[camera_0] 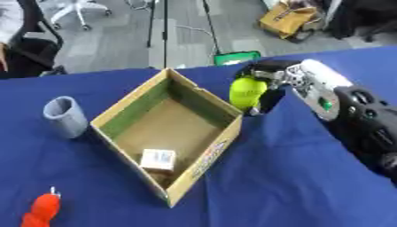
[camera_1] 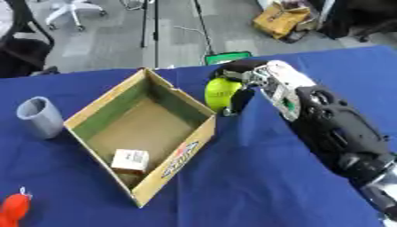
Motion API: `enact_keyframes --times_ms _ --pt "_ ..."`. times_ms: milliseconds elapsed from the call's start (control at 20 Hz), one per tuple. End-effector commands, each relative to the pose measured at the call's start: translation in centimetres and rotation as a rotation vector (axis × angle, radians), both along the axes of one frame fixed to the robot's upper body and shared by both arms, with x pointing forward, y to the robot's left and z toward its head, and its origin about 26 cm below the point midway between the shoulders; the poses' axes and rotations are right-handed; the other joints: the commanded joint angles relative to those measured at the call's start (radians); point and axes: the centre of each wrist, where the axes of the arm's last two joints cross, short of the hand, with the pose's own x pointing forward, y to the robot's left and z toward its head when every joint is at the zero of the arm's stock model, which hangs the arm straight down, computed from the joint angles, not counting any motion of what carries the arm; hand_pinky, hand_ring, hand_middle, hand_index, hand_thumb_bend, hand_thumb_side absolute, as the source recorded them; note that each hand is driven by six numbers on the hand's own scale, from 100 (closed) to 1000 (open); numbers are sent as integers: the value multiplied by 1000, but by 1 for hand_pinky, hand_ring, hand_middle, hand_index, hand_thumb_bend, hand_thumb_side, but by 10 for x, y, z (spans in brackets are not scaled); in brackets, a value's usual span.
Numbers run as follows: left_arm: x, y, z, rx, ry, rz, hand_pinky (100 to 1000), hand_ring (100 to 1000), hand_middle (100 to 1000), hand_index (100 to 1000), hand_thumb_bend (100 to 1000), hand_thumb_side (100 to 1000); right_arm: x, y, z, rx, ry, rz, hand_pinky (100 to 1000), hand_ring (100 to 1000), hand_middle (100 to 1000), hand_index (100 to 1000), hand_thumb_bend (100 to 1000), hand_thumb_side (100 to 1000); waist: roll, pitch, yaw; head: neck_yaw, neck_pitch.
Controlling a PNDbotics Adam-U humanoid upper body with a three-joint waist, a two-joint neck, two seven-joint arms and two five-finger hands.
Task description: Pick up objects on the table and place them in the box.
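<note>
Yellow-green tennis ball held, right hand (camera_0: 273,74) curled round it, beside box (camera_0: 203,103).

Grey floor (camera_0: 108,44) beyond the blue surface (camera_0: 294,177), a white office chair (camera_0: 77,9), a yellow bag (camera_0: 288,18)

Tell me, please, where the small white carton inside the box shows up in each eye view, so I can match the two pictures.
Left eye view: the small white carton lies below centre, left of the middle, in the near corner of the cardboard box.
Right eye view: the same carton sits further left, below centre.
Shared landmark: the grey cup standing on the blue cloth left of the box.
</note>
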Motion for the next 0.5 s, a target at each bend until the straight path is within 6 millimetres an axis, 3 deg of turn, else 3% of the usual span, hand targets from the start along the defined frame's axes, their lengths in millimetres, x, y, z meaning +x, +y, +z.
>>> enact_keyframes --times_ms 50,500 --pt "-2 2 9 13 -33 9 923 869 840 801 100 982 -2 0 25 10 -60 8 500 627 518 647 336 218 -3 -19 -1 0 0" --pt "-3 2 9 12 -33 11 926 868 840 801 100 981 -1 0 26 32 -63 0 462 592 467 601 317 196 -4 -19 1 0 4"
